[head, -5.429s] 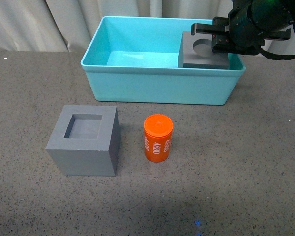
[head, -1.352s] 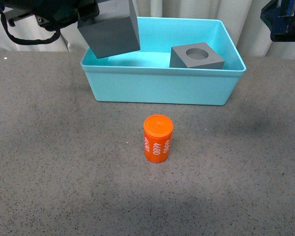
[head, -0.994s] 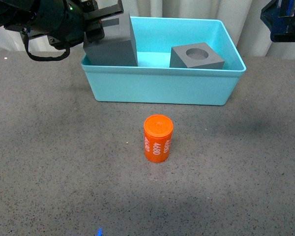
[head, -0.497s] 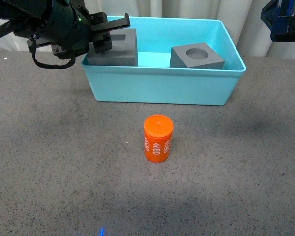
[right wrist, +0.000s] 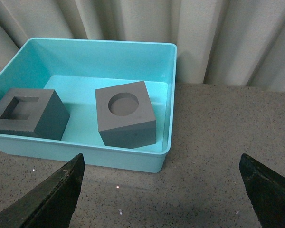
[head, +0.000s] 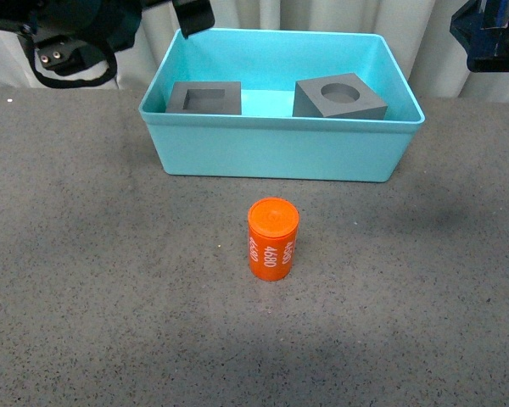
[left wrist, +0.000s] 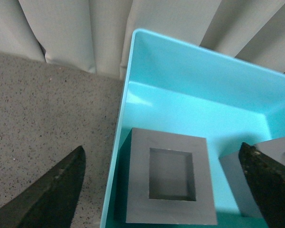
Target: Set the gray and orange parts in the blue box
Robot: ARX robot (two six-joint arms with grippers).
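Released from the left gripper (left wrist: 164, 189), the gray square-recess cube (head: 204, 97) now sits flat on the floor of the blue box (head: 276, 151) at its 9 o'clock end, recess up. A moment ago it was still being held over the rim. The round-recess cube (head: 339, 96) lies tilted at the 3 o'clock end, unchanged.

Only the orange cylinder (head: 272, 238) is left, upright on the table at 6 o'clock from the box and well apart from it. It looks rigid, light and smooth. I judge a pinch across its round sides near the top safest, since it would roll if tipped.

The left gripper has risen to 10 o'clock of the box with its jaws spread. The right gripper (right wrist: 164, 192) hangs beyond 2 o'clock, jaws spread and empty.
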